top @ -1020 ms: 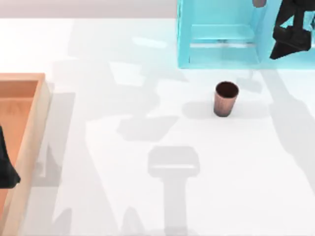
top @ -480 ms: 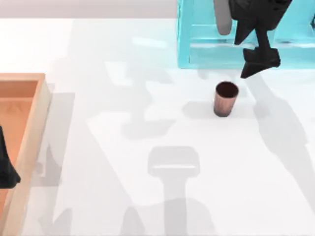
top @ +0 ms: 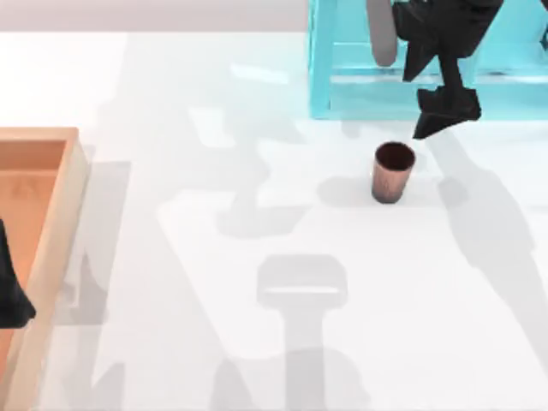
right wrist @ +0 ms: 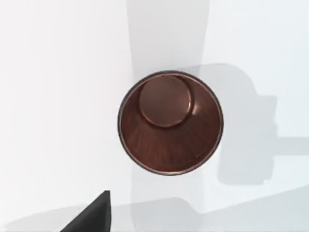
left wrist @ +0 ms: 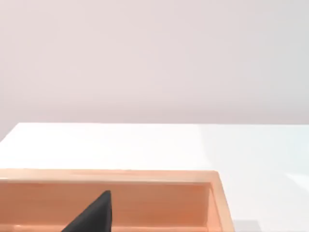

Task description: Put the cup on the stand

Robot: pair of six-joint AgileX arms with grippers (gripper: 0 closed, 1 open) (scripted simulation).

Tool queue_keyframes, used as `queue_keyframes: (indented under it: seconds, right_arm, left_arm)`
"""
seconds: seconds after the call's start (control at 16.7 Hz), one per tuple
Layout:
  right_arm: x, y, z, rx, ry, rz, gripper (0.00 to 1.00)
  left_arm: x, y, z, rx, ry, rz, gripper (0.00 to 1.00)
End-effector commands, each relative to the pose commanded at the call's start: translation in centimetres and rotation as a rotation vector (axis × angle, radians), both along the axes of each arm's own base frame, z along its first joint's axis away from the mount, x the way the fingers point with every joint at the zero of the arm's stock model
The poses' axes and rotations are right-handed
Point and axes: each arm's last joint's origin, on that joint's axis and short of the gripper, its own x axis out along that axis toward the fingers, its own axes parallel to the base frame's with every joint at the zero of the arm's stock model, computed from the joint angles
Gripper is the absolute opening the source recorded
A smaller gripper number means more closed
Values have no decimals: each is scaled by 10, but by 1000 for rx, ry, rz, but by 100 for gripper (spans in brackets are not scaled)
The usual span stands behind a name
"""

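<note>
The small copper-brown cup [top: 393, 171] stands upright on the white table, just in front of the stand. In the right wrist view I look straight down into the cup [right wrist: 170, 123] and see its round bottom. The stand [top: 342, 64] is a glossy cyan frame at the table's far right. My right gripper [top: 443, 110] hangs in front of the stand's lower board, slightly behind and to the right of the cup and apart from it. My left gripper [top: 10, 291] is parked at the left edge, over the wooden box.
An orange-brown wooden box [top: 51, 223] with raised rims lies at the left edge; its far wall [left wrist: 145, 193] shows in the left wrist view. White table surface [top: 257, 257] stretches between the box and the cup.
My right arm has swung left from the far right corner across the stand's front and come down near the cup. The cup and the left arm have not moved.
</note>
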Motion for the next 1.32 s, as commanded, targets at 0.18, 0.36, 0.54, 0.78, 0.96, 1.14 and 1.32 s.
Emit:
queue_keyframes:
  seconds: [0.18,0.36,0.54,0.78,0.96,1.14,1.32]
  right_arm:
    - [4,7,-21,-1,4,2,100]
    - [5,13,-49,-2,5,2,100]
    - [2,16,-74,-2,7,2,100]
    - [0,18,-85,-1,3,2,100]
    - [0,18,-85,-1,3,2,100]
    - [0,18,-85,-1,3,2,77]
    - [0,18,-85,-1,3,2,55]
  left_arm:
    - [0,0,0,0,0,0,100]
    - [0,0,0,0,0,0,100]
    - [0,0,0,0,0,0,100]
    - [0,0,0,0,0,0,100]
    - [0,0,0,0,0,0,100]
    - [0,0,0,0,0,0,100]
    - [0,0,0,0,0,0,100]
